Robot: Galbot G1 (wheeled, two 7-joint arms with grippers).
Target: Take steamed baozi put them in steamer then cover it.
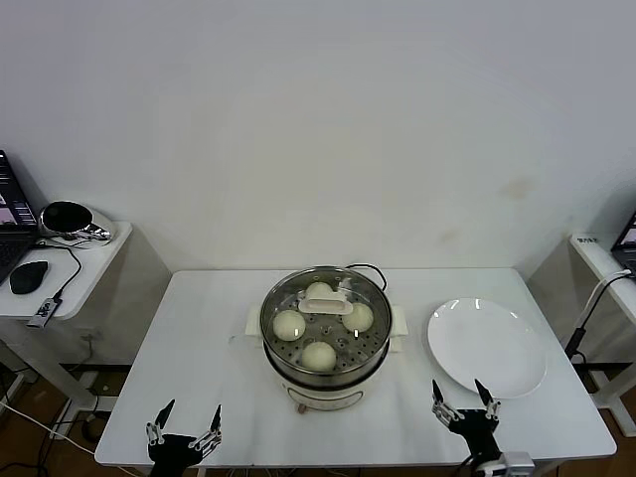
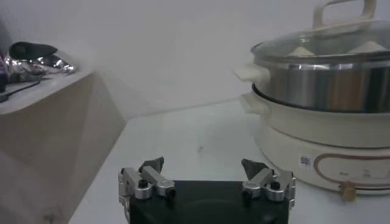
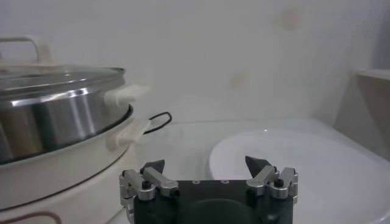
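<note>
The steamer (image 1: 325, 375) stands mid-table with its clear glass cover (image 1: 328, 298) resting on top. Through the glass several steamed baozi (image 1: 319, 355) lie on the perforated floor. In the left wrist view the steamer (image 2: 329, 85) fills one side, its cover (image 2: 329, 42) seated on the steel basket. The right wrist view shows the steamer (image 3: 58, 115) and cover (image 3: 55, 76) too. My left gripper (image 1: 185, 421) sits open at the near left table edge, holding nothing. At the near right edge, my right gripper (image 1: 464, 397) is open and empty, just in front of the plate.
A flat white plate (image 1: 487, 348) lies bare to the right of the steamer. A black cord (image 3: 159, 119) trails behind the pot. A side table (image 1: 60, 268) with a mouse and a shiny object stands at far left, and a white stand (image 1: 601, 253) at far right.
</note>
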